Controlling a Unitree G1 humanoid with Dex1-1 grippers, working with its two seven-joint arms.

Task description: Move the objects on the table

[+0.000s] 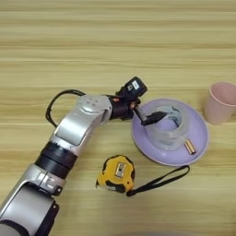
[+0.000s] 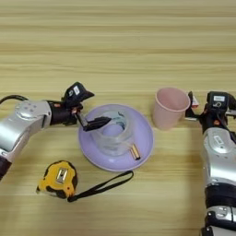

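The left hand [image 2: 94, 122] reaches over the round lavender plate [image 2: 143, 146], one black finger on the near rim of the translucent whitish tape roll [image 2: 113, 138] standing there; its grip is open. On the wooden table [image 2: 118, 41], the right hand [image 2: 193, 110], fingers unreadable, sits just beside the pale pink plastic cup [image 2: 168, 109].

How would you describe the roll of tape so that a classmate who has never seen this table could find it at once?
Find the round lavender plate near the middle of the wooden table. The tape roll stands on that plate, with the left gripper at its rim. It alone is see-through and ring-shaped, unlike the solid pink cup and the yellow tape measure.
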